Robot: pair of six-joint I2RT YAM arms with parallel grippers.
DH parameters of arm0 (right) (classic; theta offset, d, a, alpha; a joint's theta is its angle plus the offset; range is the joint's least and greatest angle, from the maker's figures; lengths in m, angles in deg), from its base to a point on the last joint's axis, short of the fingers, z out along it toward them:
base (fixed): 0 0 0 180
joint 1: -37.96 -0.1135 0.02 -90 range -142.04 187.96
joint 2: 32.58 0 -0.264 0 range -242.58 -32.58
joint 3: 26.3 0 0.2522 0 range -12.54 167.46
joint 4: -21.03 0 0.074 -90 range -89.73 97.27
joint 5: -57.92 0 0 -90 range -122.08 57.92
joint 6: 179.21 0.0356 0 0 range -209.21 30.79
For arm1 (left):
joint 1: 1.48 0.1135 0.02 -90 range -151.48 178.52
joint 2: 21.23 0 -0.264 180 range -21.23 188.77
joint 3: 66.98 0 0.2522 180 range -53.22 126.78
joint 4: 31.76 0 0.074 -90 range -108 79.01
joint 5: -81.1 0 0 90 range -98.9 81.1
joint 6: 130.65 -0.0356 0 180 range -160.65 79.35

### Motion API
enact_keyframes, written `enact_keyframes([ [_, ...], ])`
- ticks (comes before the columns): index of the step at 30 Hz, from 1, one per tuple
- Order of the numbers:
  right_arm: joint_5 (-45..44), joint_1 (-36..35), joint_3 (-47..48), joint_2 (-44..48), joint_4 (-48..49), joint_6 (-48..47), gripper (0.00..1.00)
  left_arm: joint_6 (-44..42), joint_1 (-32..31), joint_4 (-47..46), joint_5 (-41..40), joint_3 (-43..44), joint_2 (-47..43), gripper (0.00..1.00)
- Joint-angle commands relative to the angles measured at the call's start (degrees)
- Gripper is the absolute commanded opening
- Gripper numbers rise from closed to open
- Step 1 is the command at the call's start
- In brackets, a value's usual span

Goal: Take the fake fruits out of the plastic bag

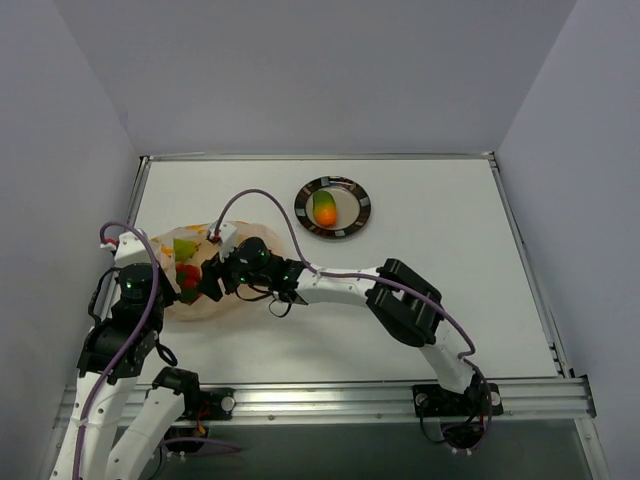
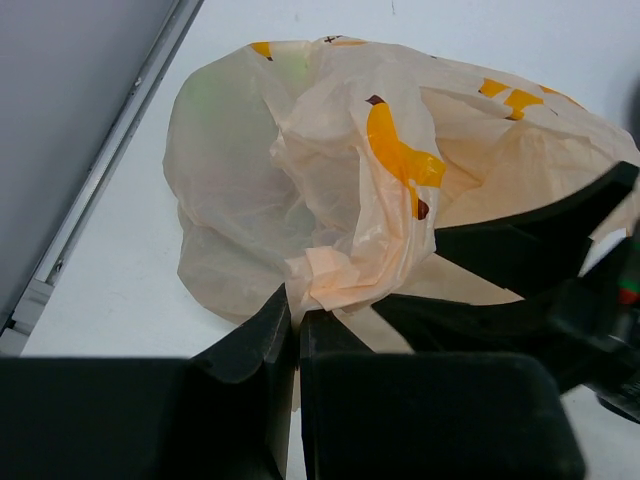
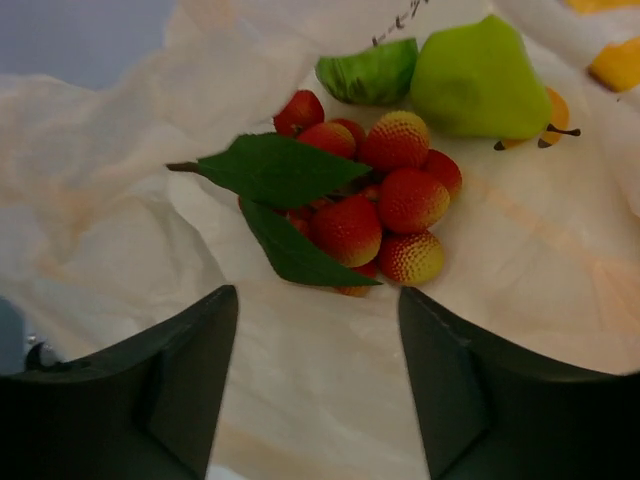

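Table (image 1: pixel 450 260) has the plastic bag (image 1: pixel 192 303) crumpled on its left side, plate (image 1: pixel 302 207) a little to the right of it with the mango (image 1: pixel 324 209) on it. Left gripper (image 2: pixel 295 322) is clamped on a bag fold, right gripper (image 3: pixel 315 300) hangs fingers apart over the berries (image 3: pixel 385 200) and green fruit (image 3: pixel 475 80) lying in the bag

green fruit (image 2: pixel 214 98) shows blurred through the plastic bag (image 2: pixel 250 225).

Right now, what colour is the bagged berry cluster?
Red, yellow-tinged plastic berry cluster; clearest in right wrist view.
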Motion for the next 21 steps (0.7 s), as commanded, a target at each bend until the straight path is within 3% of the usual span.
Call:
enact_keyframes([
  [1, 0.85, -0.01, 6.71, -3.11, -1.29, -1.94, 0.64, 0.16, 0.39, -0.51, -0.12, 0.88, 0.05, 0.02],
  [3, -0.47, -0.01, 9.17, -5.48, -3.75, -3.0, 0.76, 0.25, 0.3, -0.42, -0.12, 0.88, 0.14, 0.02],
  [9, 0.22, -0.54, 18.05, -14.7, -7.79, -5.1, 0.94, 0.69, -0.31, -0.15, -0.56, 0.88, 0.23, 0.02],
  [13, 3.65, -1.06, 22.8, -18.93, -8.86, -6.34, 1.0, 0.6, -0.49, -0.24, -0.47, 0.88, 0.58, 0.02],
  [21, 2.07, -0.63, 28.96, -26.14, -4.47, -7.57, 0.98, 0.6, -0.31, -0.24, -0.38, 0.8, 1.19, 0.02],
])
